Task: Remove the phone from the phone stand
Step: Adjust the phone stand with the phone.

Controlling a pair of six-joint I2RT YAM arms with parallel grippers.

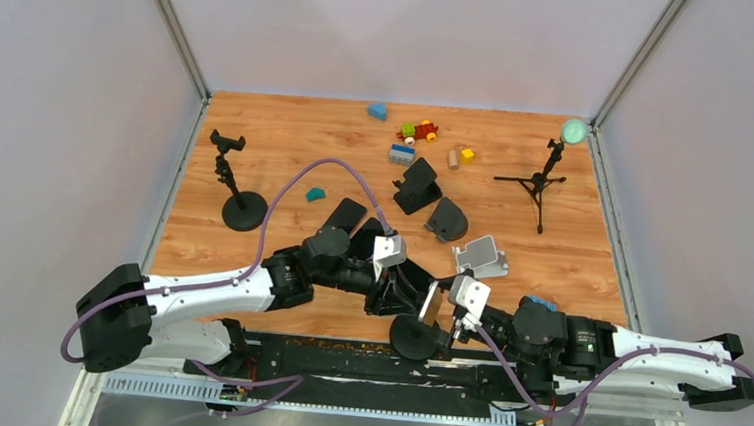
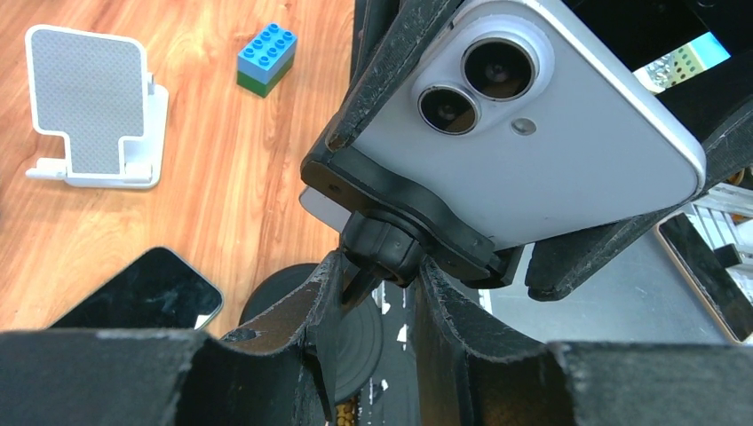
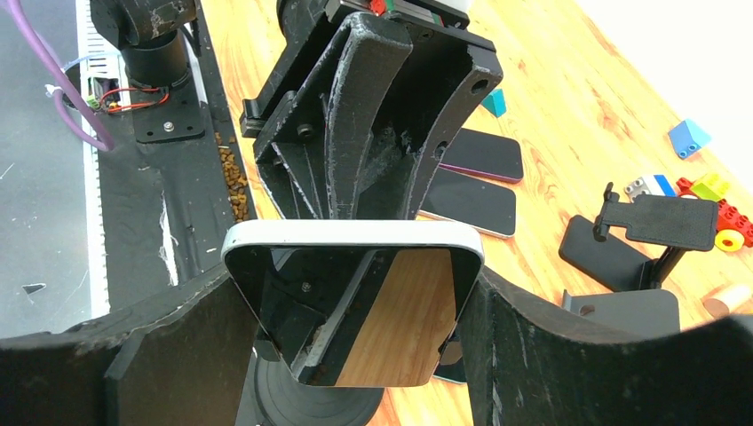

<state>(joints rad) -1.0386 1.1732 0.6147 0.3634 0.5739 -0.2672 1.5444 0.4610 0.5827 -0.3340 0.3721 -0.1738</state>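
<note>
**Watching two arms gang up on one phone stand**

Starting on the left, the left gripper (image 2: 380,282) is reaching in low. Its jaws are pinching the little knuckle joint of the phone stand (image 2: 382,241), just under the clamp (image 2: 400,191). They're closed down fairly narrow, with the joint wedged between them. I'm guessing that's pure bracing, so the stand isn't tipping or sliding when the phone gets tugged. The stand's round base is sitting at the near edge of the table (image 1: 259,125), right between the two arms.

Moving across, the phone (image 2: 550,133) is sitting in that clamp. Its white back and camera lenses are facing the left arm and its screen is facing the right one. So it's not out yet.

Over on the right, the right gripper (image 3: 355,293) is coming at it from the screen side. Its jaws are standing wide and pressing on the phone's two opposite edges. They're wide because the phone is wide, not because they're empty.

Looks to me like everything is set up for the pull. My worry is the clamp hanging on and dragging the whole stand along.
</note>
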